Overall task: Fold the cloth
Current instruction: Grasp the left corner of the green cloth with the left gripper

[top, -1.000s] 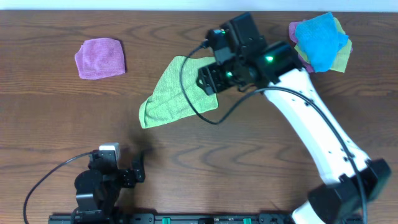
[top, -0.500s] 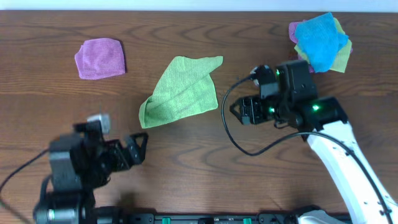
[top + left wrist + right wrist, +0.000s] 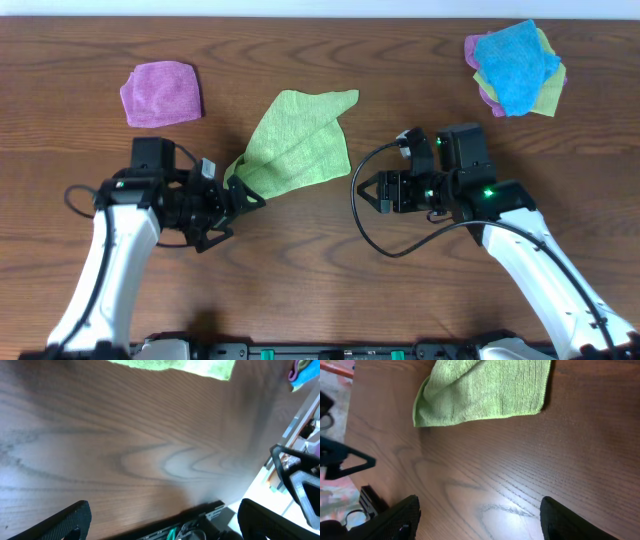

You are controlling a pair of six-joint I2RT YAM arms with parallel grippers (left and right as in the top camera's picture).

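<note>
The left end effector [image 3: 232,208] stood released, its fingers spread wide with only bare wood between them in the left wrist view [image 3: 165,517], and the right end effector [image 3: 368,191] was likewise released and held nothing, its two fingers far apart over the table [image 3: 300,285] in its own wrist view [image 3: 480,520]. A second earlier the right end effector had been over the upper right part of the cloth [image 3: 295,145]; half a second earlier it had pulled away to the right, and now it sat lower still, pointing left. The left arm had risen from the near edge of the table and reached in toward the cloth. The cloth itself lay as it had half a second before, a skewed lime-green shape on the table between the two arms. Its lower left corner was just beside the upper finger of the left end effector, though contact could not be told; in the left wrist view only its edge [image 3: 175,365] showed, ahead of the fingers. From the right end effector it lay up and to the left [image 3: 485,390], with bare table between. Farther out, a purple cloth [image 3: 160,93] lay at the far left and a pile of cloths topped by a blue cloth [image 3: 515,65] at the far right
</note>
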